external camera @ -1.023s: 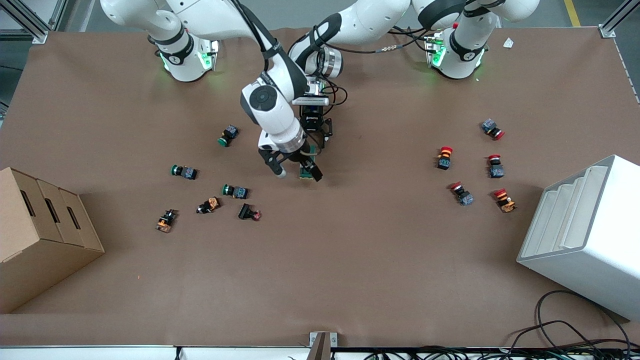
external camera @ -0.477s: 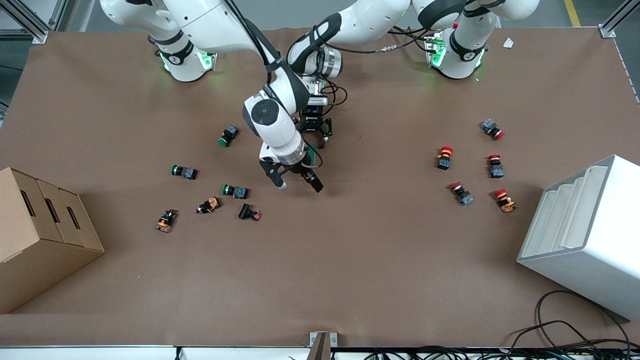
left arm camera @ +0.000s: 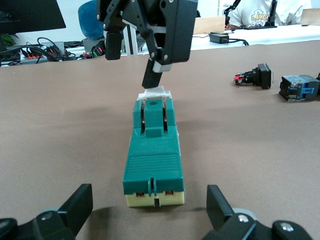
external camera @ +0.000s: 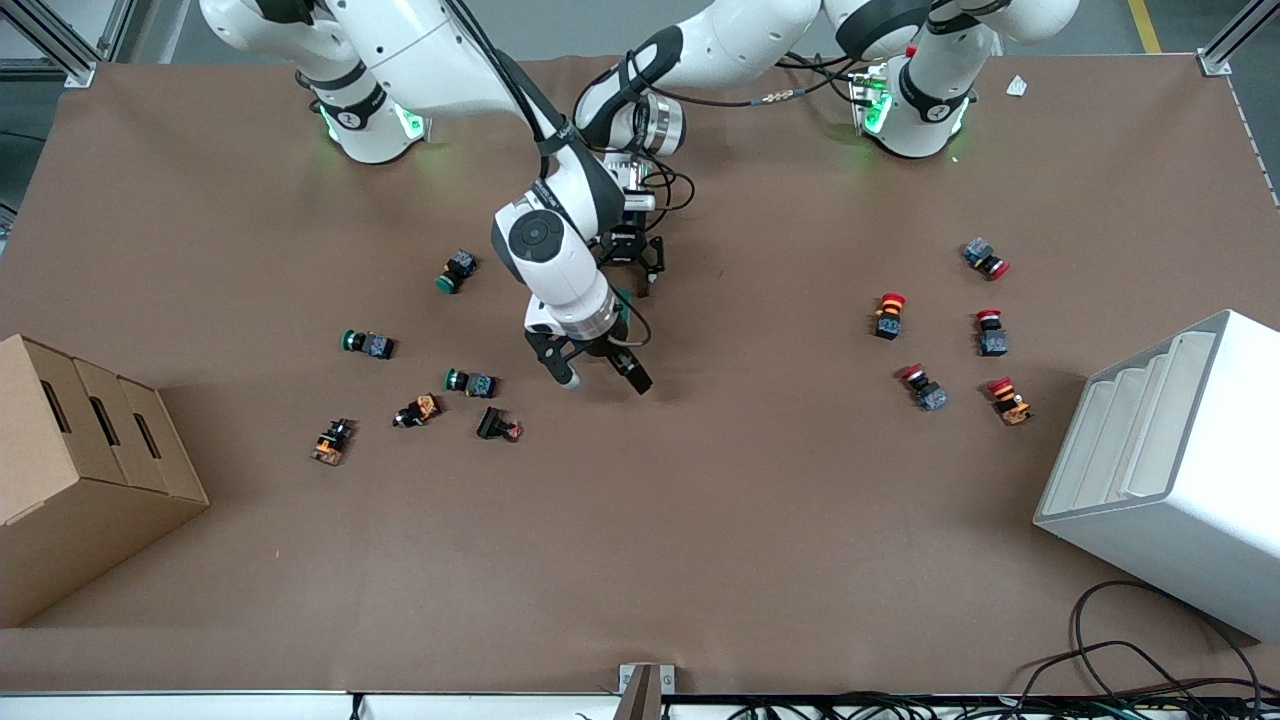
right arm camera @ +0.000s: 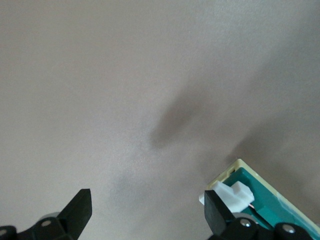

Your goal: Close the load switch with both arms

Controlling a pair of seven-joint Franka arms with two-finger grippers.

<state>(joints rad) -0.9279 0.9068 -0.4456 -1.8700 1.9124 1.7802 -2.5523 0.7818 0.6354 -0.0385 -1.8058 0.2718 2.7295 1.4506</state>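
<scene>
The load switch (left arm camera: 154, 150) lies flat on the brown table, a dark green block on a cream base with its white lever (left arm camera: 154, 92) at one end. In the front view only a green sliver (external camera: 622, 298) shows under the right wrist. My left gripper (left arm camera: 148, 212) is open, low at the switch's other end, its fingers (left arm camera: 75, 205) apart and clear of it; it also shows in the front view (external camera: 632, 280). My right gripper (external camera: 603, 378) is open over the lever end. One fingertip (right arm camera: 216, 210) stands right beside the lever (right arm camera: 231, 192).
Green and orange push buttons (external camera: 470, 382) lie scattered toward the right arm's end, red ones (external camera: 925, 385) toward the left arm's end. A cardboard box (external camera: 70, 470) and a white bin (external camera: 1170, 470) stand at the table's two ends.
My right gripper has shifted toward the front camera, off the switch's body to its lever end, and stays open. My left gripper has barely moved.
</scene>
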